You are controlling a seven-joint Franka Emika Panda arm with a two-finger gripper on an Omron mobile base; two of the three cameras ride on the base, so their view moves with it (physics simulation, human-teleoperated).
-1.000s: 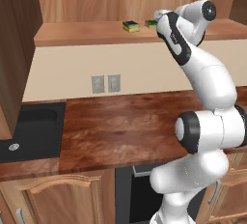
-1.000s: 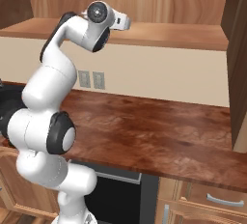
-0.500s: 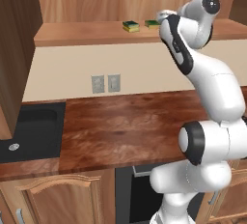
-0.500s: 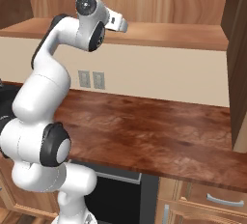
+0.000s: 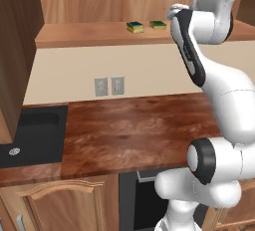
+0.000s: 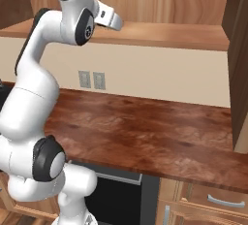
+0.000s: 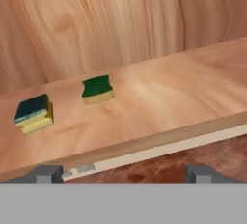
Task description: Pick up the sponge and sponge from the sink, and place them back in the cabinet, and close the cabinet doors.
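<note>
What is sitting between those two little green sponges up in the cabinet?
Nothing. In the hand view, the left sponge and the right sponge lie apart on the cabinet floor, with bare light wood between them.

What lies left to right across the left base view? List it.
Open cabinet door → sink → wall outlets → teal-topped sponge → green-topped sponge → robot arm.
</note>
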